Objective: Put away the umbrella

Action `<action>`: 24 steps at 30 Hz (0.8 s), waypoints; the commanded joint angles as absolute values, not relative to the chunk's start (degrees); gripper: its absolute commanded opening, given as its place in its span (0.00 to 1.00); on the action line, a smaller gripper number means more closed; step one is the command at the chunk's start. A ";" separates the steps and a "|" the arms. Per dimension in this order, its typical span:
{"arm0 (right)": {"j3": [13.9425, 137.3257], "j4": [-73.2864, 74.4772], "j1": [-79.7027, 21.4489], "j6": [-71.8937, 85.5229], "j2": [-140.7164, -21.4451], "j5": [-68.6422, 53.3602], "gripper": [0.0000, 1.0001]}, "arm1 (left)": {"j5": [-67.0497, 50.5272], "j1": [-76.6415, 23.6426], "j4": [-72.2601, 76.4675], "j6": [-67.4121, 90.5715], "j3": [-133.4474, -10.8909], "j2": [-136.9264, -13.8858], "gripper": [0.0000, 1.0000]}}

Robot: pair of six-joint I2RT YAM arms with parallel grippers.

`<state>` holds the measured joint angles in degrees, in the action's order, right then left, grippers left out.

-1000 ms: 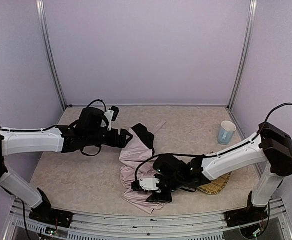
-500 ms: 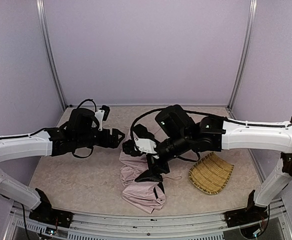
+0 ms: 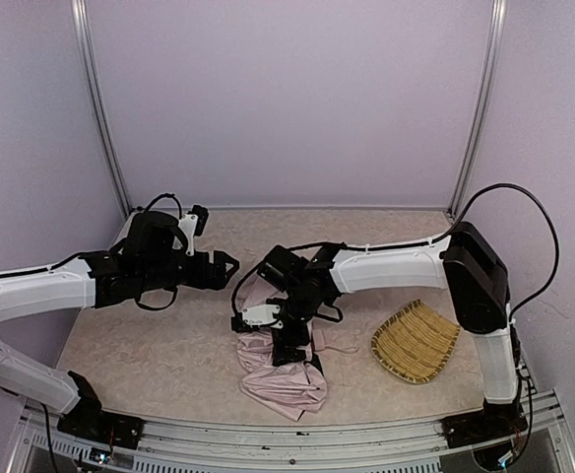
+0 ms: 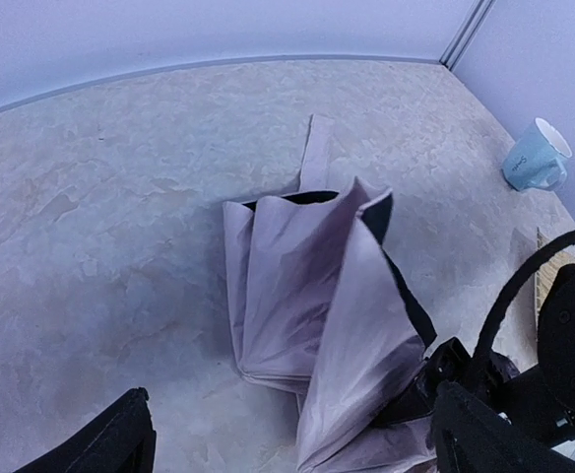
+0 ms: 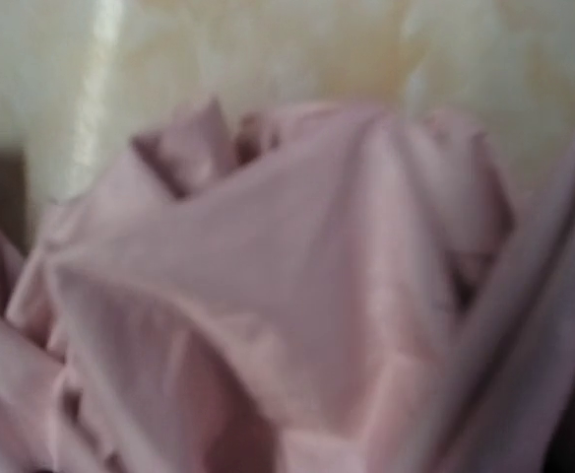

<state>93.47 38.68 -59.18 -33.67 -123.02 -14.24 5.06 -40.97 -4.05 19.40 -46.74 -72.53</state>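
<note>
Nearest the arms, the umbrella [image 3: 286, 384] lies collapsed but loose on the table [image 3: 150, 345]. Its pale pink fabric is bunched in a heap close to the near edge and runs away from there towards the middle of the table. The left wrist view shows black lining at the open folds. The handle can be made out, but not the shaft.

The right gripper [image 3: 289, 347] is pressed down into the middle of that fabric. Its own camera shows blurred pink cloth and some of the table, and its jaws are parted, not closed on a fold. Just to its right lies the woven straw tray [image 3: 415, 340], apart from the umbrella.

Farther back and to the left, the left gripper [image 3: 232, 268] hangs above the table facing the umbrella's far end. Its jaws are spread wide and hold nothing. Beyond, near the far right corner, stands a pale blue cup [image 4: 537, 158].

The main risk, as I judge it, is a grip on cloth alone. With the shaft buried, a pull would only unfold the canopy or drag the heap towards the near edge, where it could slip off. The right wrist camera is blurred, so that arm gets no sharp close view of its own. A sideways sweep could also knock the tray.
</note>
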 commanded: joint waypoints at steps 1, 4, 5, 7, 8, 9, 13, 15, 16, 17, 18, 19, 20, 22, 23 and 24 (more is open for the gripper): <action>92.48 39.59 -59.42 -35.31 -127.82 -9.02 1.00 | 4.63 -39.40 -5.23 17.97 -46.35 -72.69 0.96; 93.78 38.24 -58.83 -34.62 -131.37 -4.64 0.98 | 4.22 -38.45 -5.33 17.53 -46.70 -72.74 0.96; 94.22 38.21 -58.54 -34.49 -132.43 -3.87 0.96 | 4.10 -38.29 -5.40 17.34 -46.75 -72.77 0.96; 94.76 38.57 -58.09 -34.53 -133.87 -3.13 0.89 | 4.09 -38.15 -5.65 17.30 -46.84 -72.72 0.96; 94.74 38.63 -57.89 -34.54 -134.09 -2.92 0.84 | 4.13 -38.07 -5.83 17.31 -46.89 -72.64 0.96; 94.70 38.73 -57.53 -34.58 -134.03 -2.84 0.78 | 4.11 -38.06 -5.92 17.27 -46.80 -72.45 0.96; 94.20 37.40 -56.89 -34.63 -131.68 -1.07 0.48 | 4.29 -38.06 -6.06 17.20 -46.58 -71.98 0.96; 94.21 36.20 -56.47 -34.63 -129.74 -0.11 0.42 | 4.53 -37.97 -6.09 17.05 -46.78 -71.97 0.96; 94.16 35.36 -56.20 -34.63 -128.52 -0.08 0.41 | 4.59 -38.00 -6.17 17.01 -46.91 -71.96 0.96; 94.13 34.51 -55.80 -34.57 -127.19 -0.31 0.38 | 4.72 -38.03 -6.13 16.91 -47.05 -71.90 0.96; 94.09 33.45 -55.27 -34.36 -125.62 -0.52 0.35 | 4.82 -38.02 -6.07 16.82 -47.09 -71.79 0.96; 94.05 32.28 -54.60 -34.10 -124.31 -0.78 0.33 | 4.77 -38.02 -5.92 16.75 -47.11 -71.68 0.96; 94.09 31.37 -53.95 -33.76 -123.24 -1.17 0.30 | 4.72 -38.00 -5.71 16.55 -46.99 -71.62 0.96; 94.33 29.90 -52.37 -33.15 -121.52 -2.67 0.24 | 4.78 -38.06 -5.25 16.37 -46.65 -71.19 0.96; 94.43 29.21 -51.57 -32.92 -120.82 -3.40 0.21 | 4.89 -37.98 -5.13 16.35 -46.52 -71.06 0.96; 94.59 28.55 -50.81 -32.58 -120.17 -3.84 0.19 | 4.92 -38.03 -5.10 16.24 -46.42 -70.96 0.96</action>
<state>95.07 31.62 -54.81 -34.09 -123.98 -4.84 4.78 -38.30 -5.67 17.47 -46.74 -72.47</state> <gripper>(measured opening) 0.230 0.958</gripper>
